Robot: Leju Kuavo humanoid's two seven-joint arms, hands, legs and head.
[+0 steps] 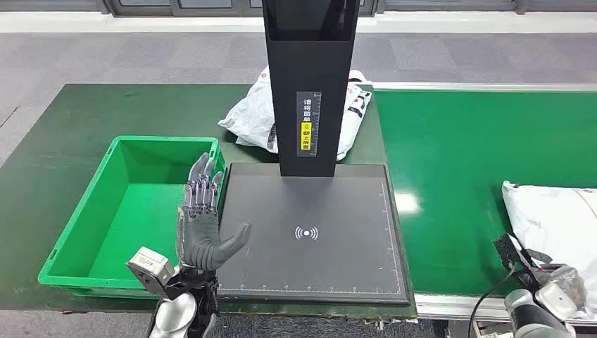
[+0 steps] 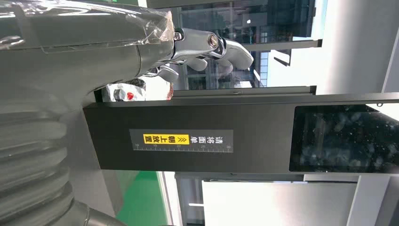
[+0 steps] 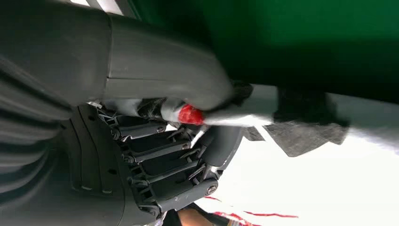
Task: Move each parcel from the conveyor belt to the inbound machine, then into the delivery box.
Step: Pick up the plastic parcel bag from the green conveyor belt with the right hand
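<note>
A grey, faintly tiled floor [image 1: 141,56] fills the head view from nine to twelve o'clock, with a pale band [image 1: 479,22] along its far edge at one o'clock. The left wrist view shows large glass windows [image 2: 244,28] and white wall panels [image 2: 348,47], brightly daylit.

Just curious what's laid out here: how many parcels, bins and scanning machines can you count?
White plastic parcels: 2, one behind the machine's post, one on the conveyor belt by the right hand
Green bin: 1
Black inbound machine: 1
Total: 4
</note>
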